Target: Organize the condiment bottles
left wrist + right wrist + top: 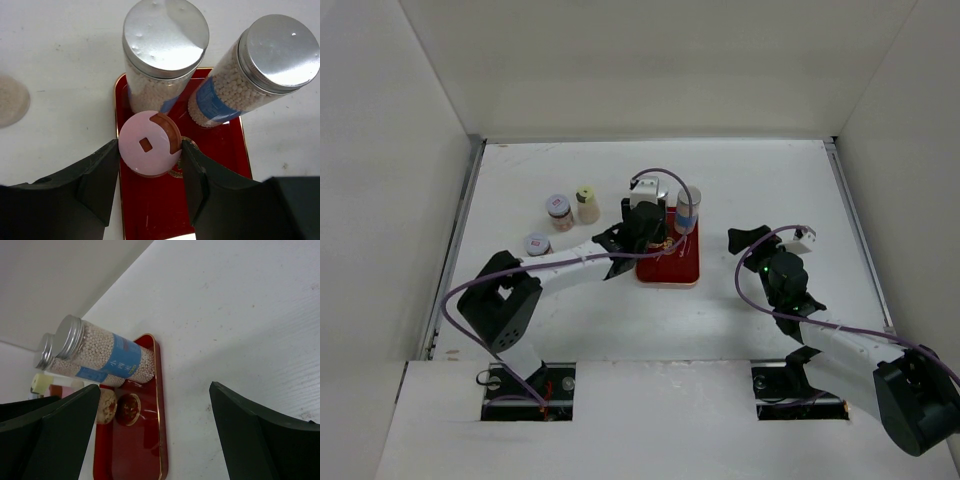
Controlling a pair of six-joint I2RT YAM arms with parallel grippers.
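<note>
A red tray (670, 272) lies mid-table. Two tall grey-capped bottles with blue-white labels (165, 30) (277, 45) stand at its far end; one shows in the top view (687, 205). My left gripper (645, 228) reaches over the tray. It is shut on a short pink-lidded jar (149, 143) that stands on the tray's left side in front of the bottles, with a finger (100, 180) touching each side. My right gripper (775, 240) is open and empty above the table right of the tray (135, 455).
Left of the tray stand a cream bottle with a yellow-green cap (586, 205), a pink-lidded jar (558, 210) and a lilac-lidded jar (537, 243). White walls enclose the table on the left, back and right.
</note>
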